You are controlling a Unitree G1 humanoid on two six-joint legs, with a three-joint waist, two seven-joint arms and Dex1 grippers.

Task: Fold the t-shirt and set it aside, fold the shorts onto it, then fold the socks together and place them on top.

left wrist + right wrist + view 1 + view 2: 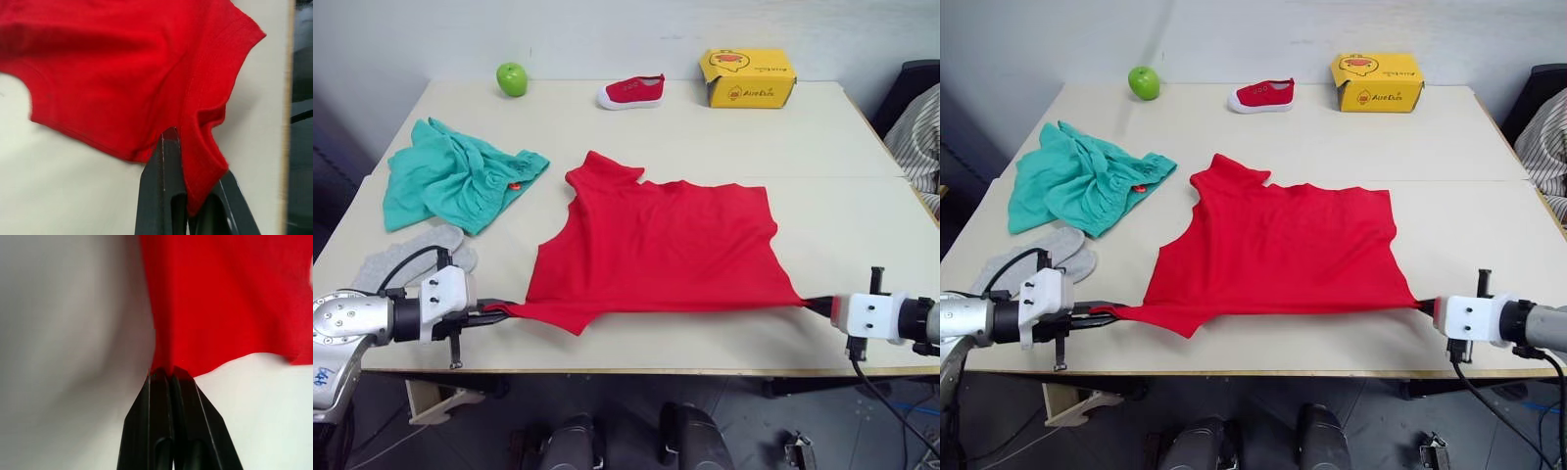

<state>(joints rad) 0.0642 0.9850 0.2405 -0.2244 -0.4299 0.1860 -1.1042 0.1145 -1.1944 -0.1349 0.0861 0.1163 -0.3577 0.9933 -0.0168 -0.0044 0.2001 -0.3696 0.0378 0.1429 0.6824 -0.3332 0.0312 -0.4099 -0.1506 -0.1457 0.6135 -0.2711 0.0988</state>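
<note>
**Two grippers pinch the red shirt**

Two grippers hold the same piece of cloth, one at each end. The left gripper (501, 311) is near the front edge of the table (705, 137), on the robot's left. Its black fingers (164, 196) are squeezed together on a corner of the t-shirt (656, 245). A bit of red cloth is stuck between them.

The right gripper (815, 304) is near the front edge too, far over on the robot's right. Its fingers (161, 421) are pressed tight on the other near corner of the t-shirt. The red edge sits right at their tips.

The t-shirt is pulled long between the two grippers. Its near edge looks tight and straight. The rest of it lies flat in the middle of the table, with one part poking up toward the back left.

The shorts (455, 176) lie in a crumpled heap on the left side of the table, apart from the t-shirt. The socks (416, 250) lie just in front of the shorts, close to the left gripper's arm.

At the back of the table sit a green apple (512, 78), a small red shoe (631, 91) and a yellow box (748, 77).
</note>
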